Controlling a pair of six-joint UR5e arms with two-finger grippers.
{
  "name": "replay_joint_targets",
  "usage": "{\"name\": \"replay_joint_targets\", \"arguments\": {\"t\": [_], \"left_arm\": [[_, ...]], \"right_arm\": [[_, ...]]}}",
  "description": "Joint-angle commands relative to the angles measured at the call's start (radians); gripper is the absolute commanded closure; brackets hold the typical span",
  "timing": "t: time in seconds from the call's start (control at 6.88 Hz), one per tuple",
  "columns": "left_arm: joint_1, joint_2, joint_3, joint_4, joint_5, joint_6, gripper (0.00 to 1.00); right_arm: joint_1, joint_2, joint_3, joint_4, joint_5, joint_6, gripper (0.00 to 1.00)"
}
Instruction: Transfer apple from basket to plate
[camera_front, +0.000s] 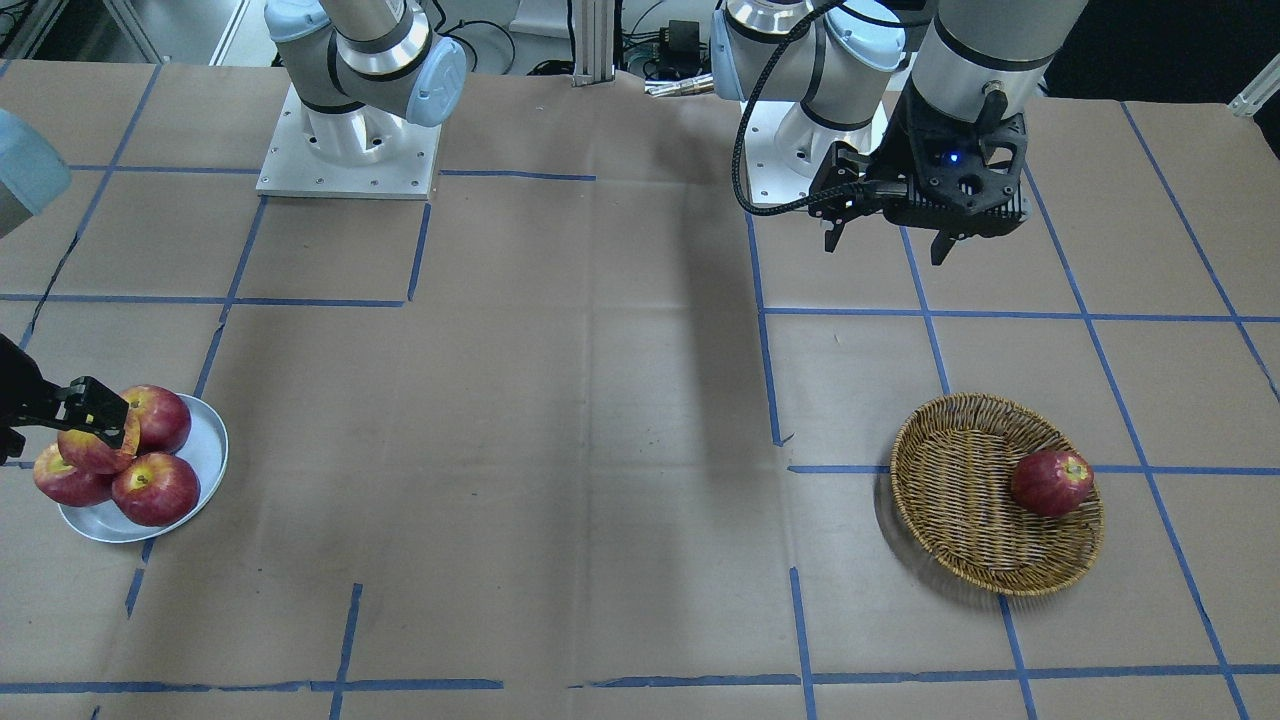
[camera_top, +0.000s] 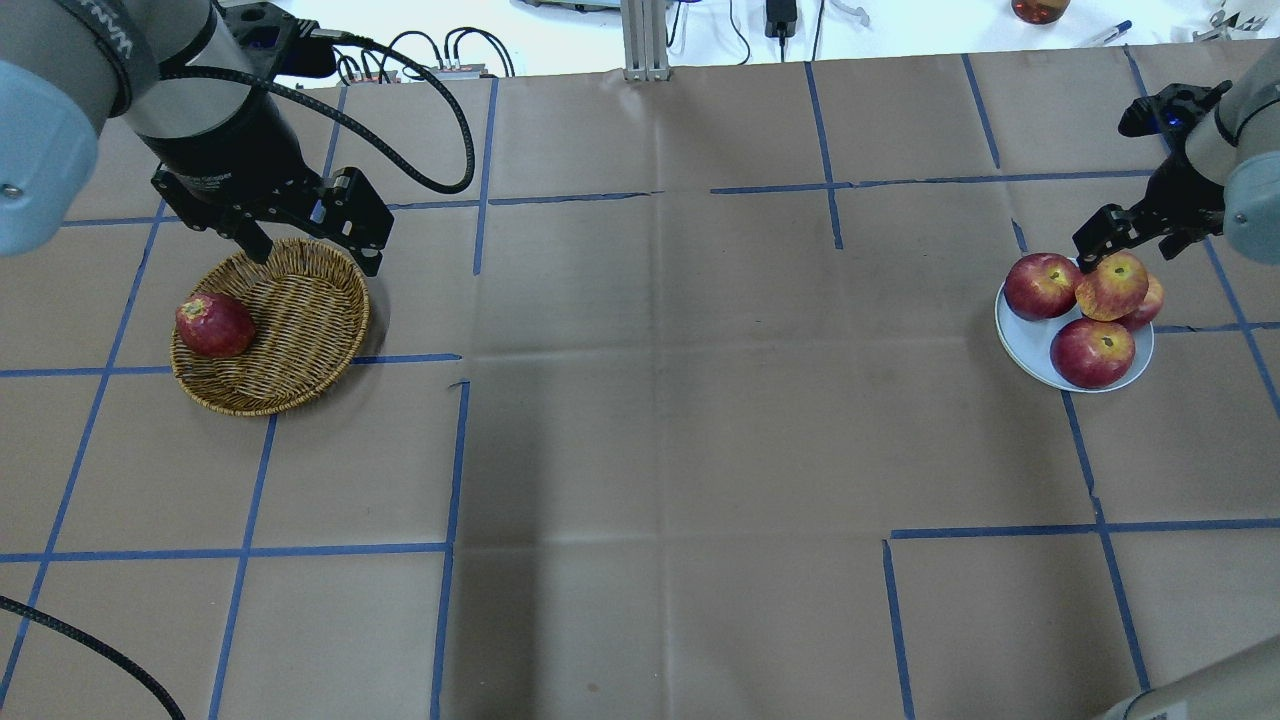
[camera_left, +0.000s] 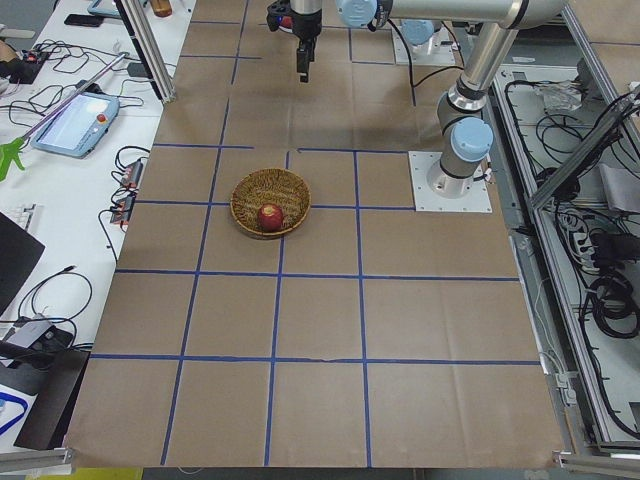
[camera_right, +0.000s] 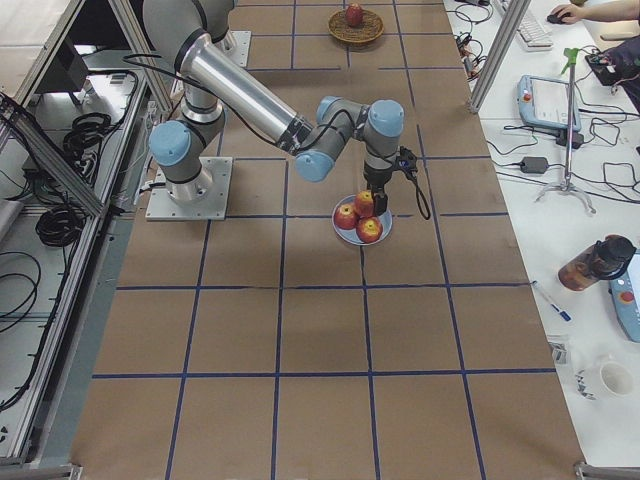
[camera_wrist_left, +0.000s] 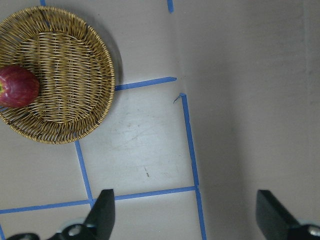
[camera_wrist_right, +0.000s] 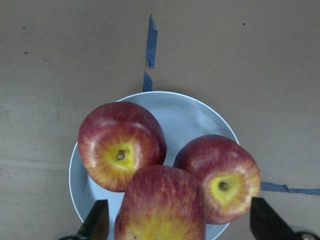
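The pale yellow-blushed apple (camera_top: 1112, 285) lies on top of three darker red apples on the white plate (camera_top: 1020, 345) at the table's right. In the right wrist view this apple (camera_wrist_right: 160, 205) sits between the fingers of my right gripper (camera_wrist_right: 180, 220), with a gap on each side. The right gripper is open. The wicker basket (camera_top: 290, 330) at the left holds one evenly dark red apple (camera_top: 214, 325). My left gripper (camera_top: 315, 250) hangs open and empty high above the table, beside the basket.
Brown paper with blue tape lines covers the table (camera_top: 660, 400). The plate (camera_front: 205, 445) lies near the table's end on my right. An operator's desk with a pendant (camera_left: 70, 120) stands beyond the table's far side.
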Motion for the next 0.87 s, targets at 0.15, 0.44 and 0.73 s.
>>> {"name": "replay_joint_targets", "arguments": {"t": [0.15, 0.44, 0.73], "left_arm": [[0.000, 0.000, 0.000, 0.000, 0.000, 0.000, 0.01], [0.000, 0.000, 0.001, 0.000, 0.000, 0.000, 0.01], [0.000, 0.000, 0.001, 0.000, 0.000, 0.000, 0.01]], "right_arm": [[0.122, -0.129, -0.048, 0.114, 0.048, 0.135, 0.00], [0.277, -0.228, -0.051, 0.264, 0.040, 0.383, 0.00], [0.387, -0.271, -0.054, 0.326, 0.041, 0.504, 0.00]]}}
